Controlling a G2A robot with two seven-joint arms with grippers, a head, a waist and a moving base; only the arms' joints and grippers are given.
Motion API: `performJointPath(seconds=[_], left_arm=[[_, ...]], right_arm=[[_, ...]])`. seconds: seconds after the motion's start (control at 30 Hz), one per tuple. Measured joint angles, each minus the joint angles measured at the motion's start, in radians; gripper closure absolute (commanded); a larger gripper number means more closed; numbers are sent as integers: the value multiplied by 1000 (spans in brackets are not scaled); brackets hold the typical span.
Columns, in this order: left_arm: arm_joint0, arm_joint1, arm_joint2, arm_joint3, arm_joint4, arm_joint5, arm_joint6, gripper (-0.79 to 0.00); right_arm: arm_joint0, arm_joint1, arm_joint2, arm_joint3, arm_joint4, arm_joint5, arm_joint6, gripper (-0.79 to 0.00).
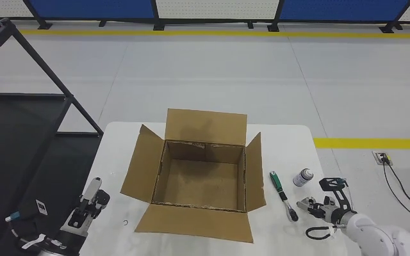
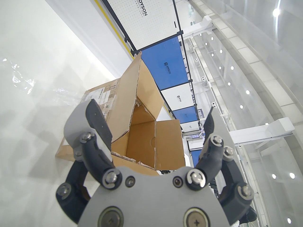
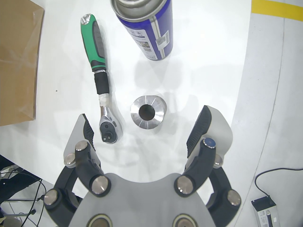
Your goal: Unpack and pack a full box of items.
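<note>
The cardboard box [image 1: 202,182] stood in the middle of the bench [image 1: 285,147] with all four flaps folded outward, leaving its mouth unobstructed from above. Its floor looked bare, so I judged the unpacking done and the items waiting to go back in. Three lay on the robot's right of the box, each apart from the others, probably so one could be gripped without knocking a neighbour. These were a green-handled ratchet [image 3: 99,76] lying flat nearest the box flap, a blue spray can [image 3: 144,17] standing upright farther out, and a short metal sleeve [image 3: 148,114] on end just beside the ratchet's head. The right pincer [image 3: 145,119] hung above that sleeve, jaws spread wide and empty with the sleeve lined up between them, a pose suited to taking it next. The left pincer [image 2: 151,109], likewise spread and empty, sat low by the bench's left edge, facing the box and apart from it.
</note>
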Motion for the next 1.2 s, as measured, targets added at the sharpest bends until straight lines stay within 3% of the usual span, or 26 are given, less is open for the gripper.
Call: performJointPath(seconds=[0.07,0.1,0.13,0.17,0.2,0.27,0.83,1.0,1.2], left_arm=[[0,0,0,0,0,0,-1,-785],[0,0,0,0,0,0,-1,-785],[0,0,0,0,0,0,-1,-785],[0,0,0,0,0,0,-1,-785],[0,0,0,0,0,0,-1,-785],[0,0,0,0,0,0,-1,-785],[0,0,0,0,0,0,-1,-785],[0,0,0,0,0,0,-1,-785],[0,0,0,0,0,0,-1,-785]], right_arm=[[16,4,-7,30,1,-4,-2,-785],[21,6,-8,40,-1,-4,-3,-742],[25,8,-10,48,-4,-2,-4,-622],[29,11,-13,57,-8,0,-7,-360],[32,12,-15,63,-12,2,-8,-203],[36,16,-17,73,-15,3,-13,-15],[-1,44,-26,22,27,-4,-35,0],[-62,52,8,-124,79,-22,-47,0],[-207,56,55,-469,162,-19,-45,0]])
